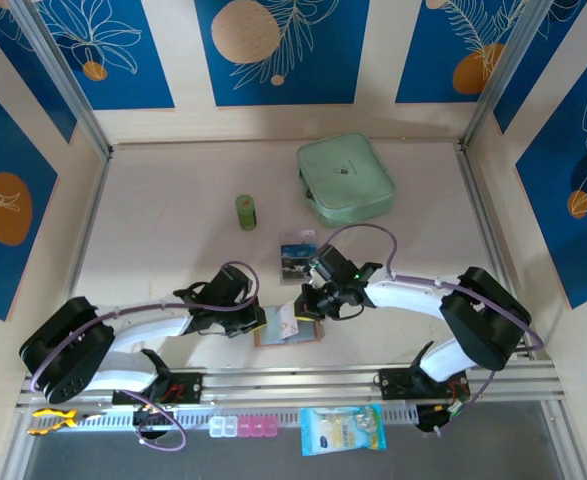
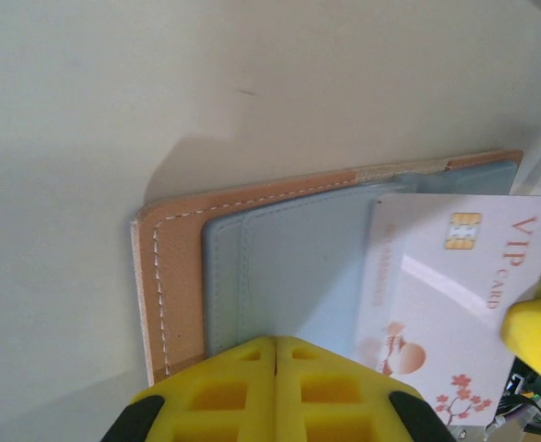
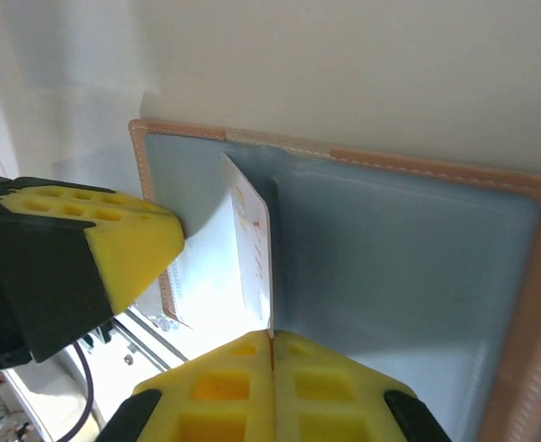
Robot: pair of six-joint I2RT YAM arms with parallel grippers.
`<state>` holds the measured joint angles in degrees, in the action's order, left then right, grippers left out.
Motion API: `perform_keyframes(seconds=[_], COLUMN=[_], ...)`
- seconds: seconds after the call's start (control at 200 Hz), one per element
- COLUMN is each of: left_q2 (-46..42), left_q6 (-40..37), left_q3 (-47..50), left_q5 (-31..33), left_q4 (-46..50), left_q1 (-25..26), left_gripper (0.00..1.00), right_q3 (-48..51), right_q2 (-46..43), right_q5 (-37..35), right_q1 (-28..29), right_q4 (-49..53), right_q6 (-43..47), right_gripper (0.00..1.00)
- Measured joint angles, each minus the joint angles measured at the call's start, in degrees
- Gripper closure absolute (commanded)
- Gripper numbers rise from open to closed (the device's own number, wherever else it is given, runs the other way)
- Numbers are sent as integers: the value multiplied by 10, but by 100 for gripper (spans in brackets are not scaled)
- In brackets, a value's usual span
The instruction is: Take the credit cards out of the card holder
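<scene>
The card holder [image 1: 273,335] lies open near the table's front edge, tan outside with grey inner panels [image 2: 288,267]. A pale credit card [image 2: 445,285] printed "VIP CARD" sticks out of a slot. My right gripper [image 3: 272,336] is shut on that card's [image 3: 252,235] edge, above the holder's grey panel [image 3: 408,249]. My left gripper [image 2: 276,343] is shut with nothing between its fingers, and its tips rest on the holder's grey panel beside the card. Two more credit cards [image 1: 298,258], blue and dark, lie on the table behind the holder.
A large mint-green zip case [image 1: 345,178] sits at the back right, with a small green bottle [image 1: 246,211] to its left. A plastic packet [image 1: 341,430] and a pill box [image 1: 245,428] lie below the front rail.
</scene>
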<state>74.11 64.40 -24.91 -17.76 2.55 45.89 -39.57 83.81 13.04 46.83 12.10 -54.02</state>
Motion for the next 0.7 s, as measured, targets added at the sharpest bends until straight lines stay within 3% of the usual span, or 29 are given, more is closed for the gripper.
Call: perform_keyframes(seconds=[0.425,0.7], left_q2=[-1,-1], left_q6=[0,0], left_q3=[0,0], left_q5=[0,2], left_q4=[0,6], left_q1=[0,0], left_gripper=[100,100], right_q3=[-28,-47], right_q2=[-10,15], right_q5=[-28,-37], right_q1=[6,25], right_q4=[70,73], right_q6=[30,29], right_gripper=[94,88])
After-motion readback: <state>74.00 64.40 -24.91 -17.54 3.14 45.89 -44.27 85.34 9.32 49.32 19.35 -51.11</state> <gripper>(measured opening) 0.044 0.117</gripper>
